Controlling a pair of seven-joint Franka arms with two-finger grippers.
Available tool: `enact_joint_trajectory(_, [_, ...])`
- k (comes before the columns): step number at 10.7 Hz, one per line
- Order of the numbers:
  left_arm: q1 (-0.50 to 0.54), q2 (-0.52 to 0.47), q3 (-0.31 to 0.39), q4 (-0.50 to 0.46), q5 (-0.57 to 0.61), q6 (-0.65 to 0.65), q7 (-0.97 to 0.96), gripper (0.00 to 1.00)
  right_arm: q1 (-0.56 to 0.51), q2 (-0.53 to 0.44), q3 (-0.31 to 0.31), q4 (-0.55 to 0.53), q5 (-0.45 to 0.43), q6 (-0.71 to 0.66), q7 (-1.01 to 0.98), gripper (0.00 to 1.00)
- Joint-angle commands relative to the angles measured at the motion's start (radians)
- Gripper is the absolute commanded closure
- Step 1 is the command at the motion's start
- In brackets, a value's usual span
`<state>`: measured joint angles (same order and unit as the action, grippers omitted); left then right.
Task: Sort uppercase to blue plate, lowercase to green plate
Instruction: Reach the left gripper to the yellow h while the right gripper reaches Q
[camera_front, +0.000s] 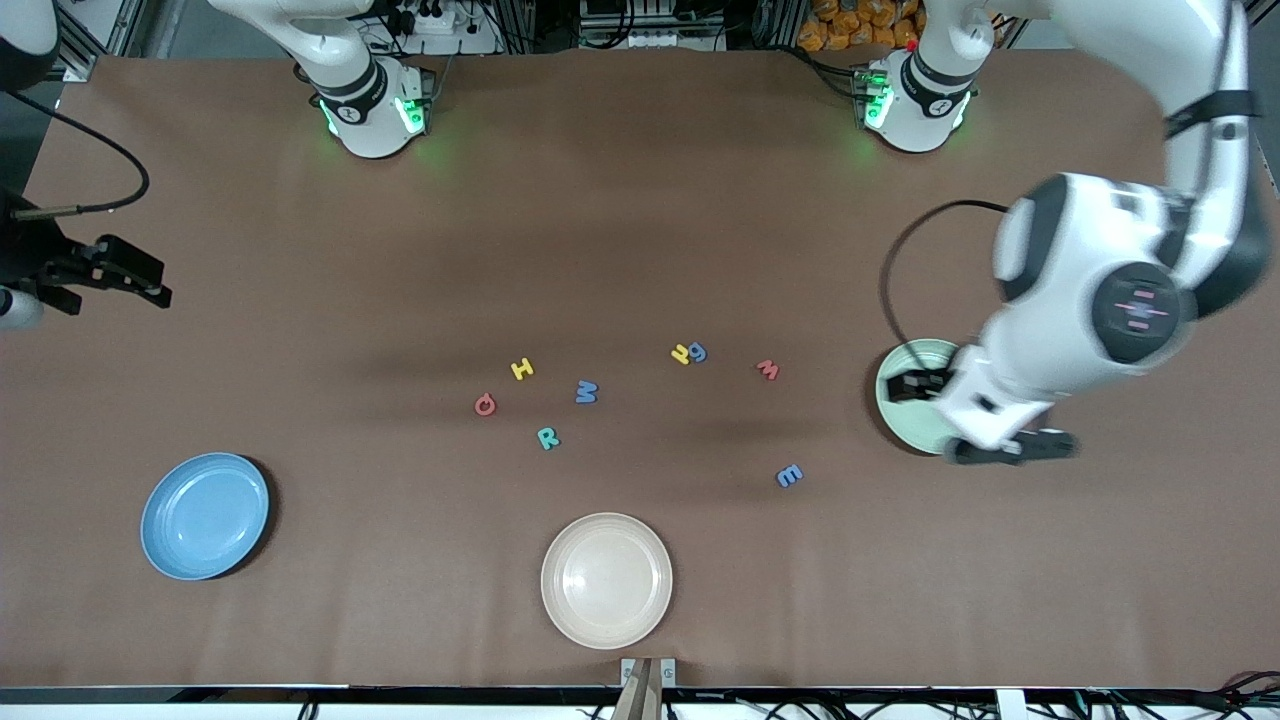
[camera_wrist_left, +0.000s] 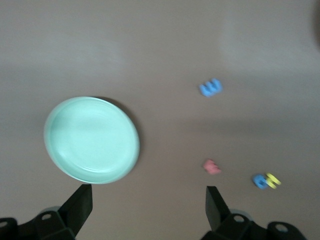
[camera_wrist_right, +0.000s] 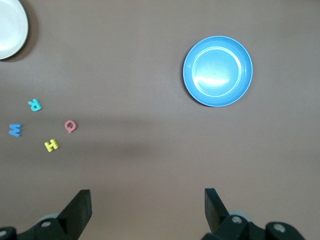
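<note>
Four uppercase letters lie mid-table: red Q (camera_front: 484, 404), yellow H (camera_front: 522, 369), blue W (camera_front: 586, 392), teal R (camera_front: 548, 437). The lowercase letters lie toward the left arm's end: yellow h (camera_front: 681, 353) touching blue g (camera_front: 697, 352), a red w (camera_front: 768, 370), and a blue E-like letter (camera_front: 789, 476). The blue plate (camera_front: 205, 516) and the green plate (camera_front: 897, 422) are both empty. My left gripper (camera_front: 960, 417) hangs open over the green plate (camera_wrist_left: 91, 139). My right gripper (camera_front: 135, 277) hangs open over bare table at the right arm's end, with the blue plate (camera_wrist_right: 217, 71) in its view.
An empty cream plate (camera_front: 606, 580) sits near the front edge, nearer to the camera than the letters. A black cable (camera_front: 890, 290) loops from the left arm above the table. The brown mat shows bare between the letters and the blue plate.
</note>
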<state>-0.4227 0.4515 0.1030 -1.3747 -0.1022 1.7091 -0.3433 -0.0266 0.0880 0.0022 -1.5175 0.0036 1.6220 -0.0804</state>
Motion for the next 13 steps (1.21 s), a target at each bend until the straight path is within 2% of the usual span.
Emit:
enact_joint_trajectory(1, [-0.08, 0.03, 0.011, 0.003, -0.063, 0.026, -0.119, 0.0, -0.022, 0.048, 0.007, 0.003, -0.005, 0.038, -0.001, 0.0])
enact_joint_trajectory(4, [-0.183, 0.088, 0.012, 0.003, -0.059, 0.118, -0.297, 0.0, -0.027, 0.107, 0.007, 0.002, -0.002, 0.085, 0.002, 0.0])
enact_joint_trajectory(8, [-0.203, 0.167, 0.009, 0.006, -0.066, 0.234, -0.63, 0.0, -0.003, 0.219, 0.009, -0.007, 0.007, 0.169, 0.054, 0.0])
enact_joint_trajectory(11, [-0.272, 0.213, 0.009, 0.011, -0.073, 0.306, -0.808, 0.0, 0.042, 0.301, 0.01, -0.01, 0.007, 0.252, 0.079, 0.0])
enact_joint_trajectory(13, [-0.303, 0.237, 0.006, 0.013, -0.094, 0.345, -0.856, 0.0, 0.114, 0.335, 0.009, -0.017, 0.006, 0.306, 0.202, 0.0])
